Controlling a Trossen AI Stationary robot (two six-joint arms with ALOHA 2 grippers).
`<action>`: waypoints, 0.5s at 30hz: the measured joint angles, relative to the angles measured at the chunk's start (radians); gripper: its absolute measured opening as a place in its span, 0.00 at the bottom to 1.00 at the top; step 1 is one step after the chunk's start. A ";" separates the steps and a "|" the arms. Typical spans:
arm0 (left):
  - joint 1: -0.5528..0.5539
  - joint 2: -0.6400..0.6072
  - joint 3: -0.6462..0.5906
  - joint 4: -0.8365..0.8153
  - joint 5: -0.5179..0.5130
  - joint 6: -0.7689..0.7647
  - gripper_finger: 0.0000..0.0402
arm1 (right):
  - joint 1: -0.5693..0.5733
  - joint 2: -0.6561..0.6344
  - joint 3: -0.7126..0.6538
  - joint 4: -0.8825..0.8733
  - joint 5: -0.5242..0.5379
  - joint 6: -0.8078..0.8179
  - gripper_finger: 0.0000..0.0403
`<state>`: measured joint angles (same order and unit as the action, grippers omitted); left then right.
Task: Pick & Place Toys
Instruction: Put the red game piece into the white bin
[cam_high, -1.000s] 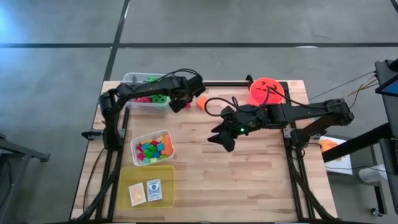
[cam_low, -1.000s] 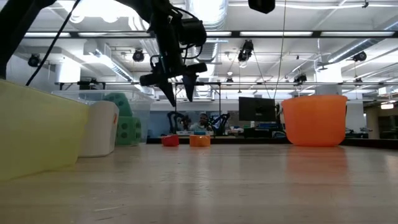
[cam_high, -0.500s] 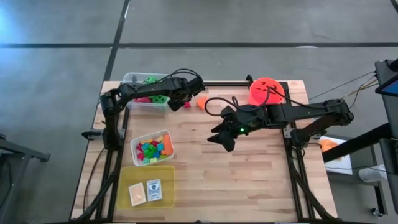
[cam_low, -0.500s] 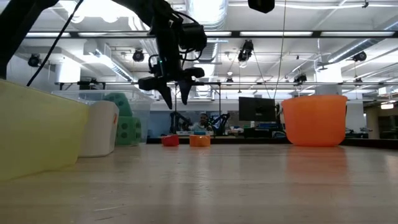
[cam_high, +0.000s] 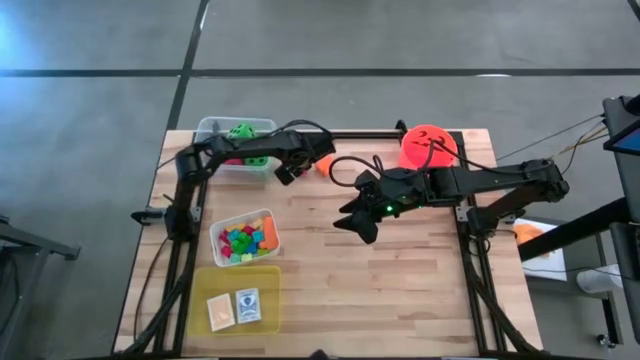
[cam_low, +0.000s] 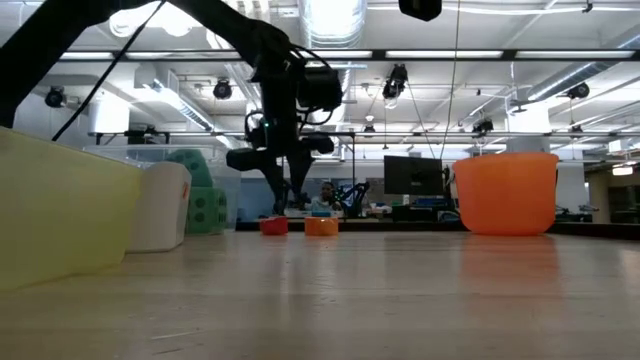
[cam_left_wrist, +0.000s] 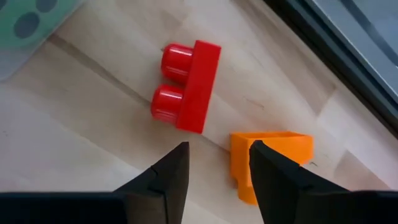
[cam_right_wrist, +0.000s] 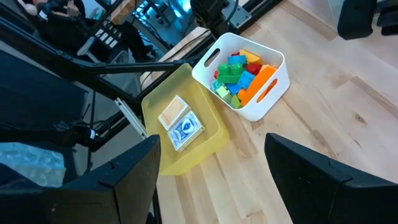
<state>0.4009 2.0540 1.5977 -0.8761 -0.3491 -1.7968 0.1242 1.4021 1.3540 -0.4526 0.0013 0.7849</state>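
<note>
The left tool hangs just above the pale, grained wooden surface, its dark fingers set narrowly apart and holding nothing. Just beyond its tips lie a glossy red two-stud block and, near it, a hollow orange block. The right tool waits over mid-surface, fingers wide and empty. A white slotted tub holds mixed bright blocks; a translucent yellow tray holds flat cards.

Wood table: red block, orange block, three tubs, orange bucket.
</note>
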 joint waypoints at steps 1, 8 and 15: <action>0.001 0.005 0.000 0.000 0.001 -0.012 0.39 | 0.000 0.000 0.000 0.000 0.000 0.000 0.70; 0.004 0.019 0.000 -0.035 0.006 -0.105 0.39 | 0.000 0.000 0.000 0.000 0.000 0.000 0.70; 0.011 0.019 0.000 -0.041 -0.012 -0.123 0.39 | 0.000 0.000 0.000 0.000 0.000 0.000 0.70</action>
<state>0.4114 2.0727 1.5978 -0.9174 -0.3611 -1.9198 0.1242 1.4021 1.3540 -0.4526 0.0017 0.7849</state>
